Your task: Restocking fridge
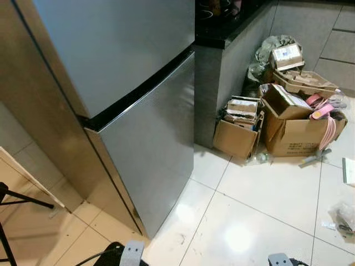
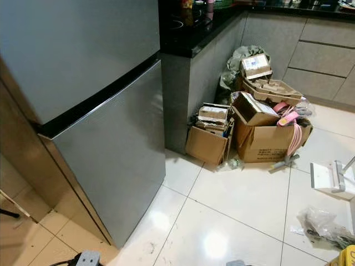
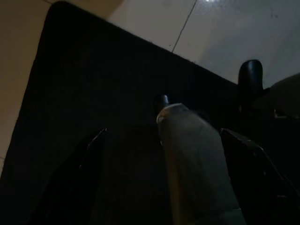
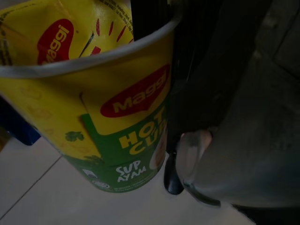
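Observation:
The silver two-door fridge (image 1: 145, 149) stands at the left with both doors closed, and a black seam (image 1: 138, 91) runs between them. In the right wrist view a yellow and green Maggi Hot Cup noodle cup (image 4: 126, 136) is held close to the camera in my right gripper (image 4: 108, 84). A yellow corner of the cup (image 2: 349, 257) also peeks in at the lower right of the right eye view. My left gripper (image 3: 163, 132) hangs low over a dark mat, its two black fingers (image 3: 86, 159) apart with nothing between them.
A pile of open cardboard boxes (image 1: 288, 127) leans against the grey counter base (image 1: 222, 83) to the right of the fridge. A white dustpan (image 2: 331, 177) and a crumpled plastic bag (image 2: 324, 224) lie on the white tiles. A black tripod leg (image 1: 25, 200) stands at far left.

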Available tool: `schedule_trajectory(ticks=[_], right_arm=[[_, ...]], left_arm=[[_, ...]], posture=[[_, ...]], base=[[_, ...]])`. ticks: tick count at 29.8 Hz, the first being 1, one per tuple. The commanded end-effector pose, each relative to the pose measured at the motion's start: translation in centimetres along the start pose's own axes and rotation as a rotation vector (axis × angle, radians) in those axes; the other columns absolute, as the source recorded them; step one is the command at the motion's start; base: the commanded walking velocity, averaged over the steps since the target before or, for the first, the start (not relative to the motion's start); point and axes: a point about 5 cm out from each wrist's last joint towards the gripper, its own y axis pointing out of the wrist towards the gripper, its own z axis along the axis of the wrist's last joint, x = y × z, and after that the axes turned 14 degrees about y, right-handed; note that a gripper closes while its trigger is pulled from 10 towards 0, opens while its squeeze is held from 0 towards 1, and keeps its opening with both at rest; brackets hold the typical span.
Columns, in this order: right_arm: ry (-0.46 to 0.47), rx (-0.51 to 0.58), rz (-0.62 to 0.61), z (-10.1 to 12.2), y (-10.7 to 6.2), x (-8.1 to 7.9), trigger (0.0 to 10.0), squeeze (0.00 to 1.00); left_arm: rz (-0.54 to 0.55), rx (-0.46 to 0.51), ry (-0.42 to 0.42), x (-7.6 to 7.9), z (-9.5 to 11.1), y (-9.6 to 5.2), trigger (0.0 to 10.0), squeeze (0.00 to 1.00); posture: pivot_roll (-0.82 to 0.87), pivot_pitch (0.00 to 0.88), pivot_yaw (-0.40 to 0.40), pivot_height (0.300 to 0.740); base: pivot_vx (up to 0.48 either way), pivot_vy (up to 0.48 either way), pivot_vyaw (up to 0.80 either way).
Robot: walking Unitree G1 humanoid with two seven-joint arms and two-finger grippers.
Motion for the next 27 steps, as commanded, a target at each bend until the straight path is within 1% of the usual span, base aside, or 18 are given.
schedule_trajectory(ticks=[1,3,5,12,19,24,27], right_arm=[[0.009,0.009,0.025,0.0,0.1,-0.5,10.0,0.0],[0.009,0.009,0.025,0.0,0.1,-0.5,10.0,0.0],[0.01,-0.011,0.015,-1.2,0.0,0.0,10.0,0.0],[-0.001,-0.022,0.002,-1.7,-0.1,0.3,10.0,0.0],[-0.018,-0.012,-0.016,-1.5,-0.1,0.5,10.0,0.0],[-0.037,-0.004,-0.023,-1.0,-0.1,0.5,10.0,0.0],[-0.042,-0.001,-0.021,-0.8,-0.1,0.5,10.0,0.0]], left_arm=[[0.016,-0.014,-0.004,-0.5,-0.5,-0.1,10.0,0.0],[0.016,-0.014,-0.004,-0.5,-0.5,-0.1,10.0,0.0],[0.02,-0.01,-0.004,-0.6,-0.5,-0.1,10.0,0.0],[0.025,-0.006,-0.001,-0.6,-0.5,-0.2,10.0,0.0],[0.023,0.004,0.002,-0.6,-0.4,-0.2,10.0,0.0],[0.019,0.011,0.001,-0.6,-0.1,-0.1,10.0,0.0],[0.016,0.013,-0.001,-0.5,-0.1,-0.1,10.0,0.0]], posture=[[-0.13,0.0,0.02,0.74],[-0.13,0.0,0.02,0.74],[-0.13,0.0,0.017,0.74],[-0.13,0.0,0.016,0.74],[-0.13,0.0,0.013,0.74],[-0.13,0.0,0.014,0.74],[-0.13,0.0,0.014,0.74]], base=[[0.0,0.0,0.75],[0.0,0.0,0.75],[0.0,0.0,0.74],[0.0,0.0,0.73],[0.0,0.0,0.73],[0.0,0.0,0.0],[0.0,0.0,0.66]])
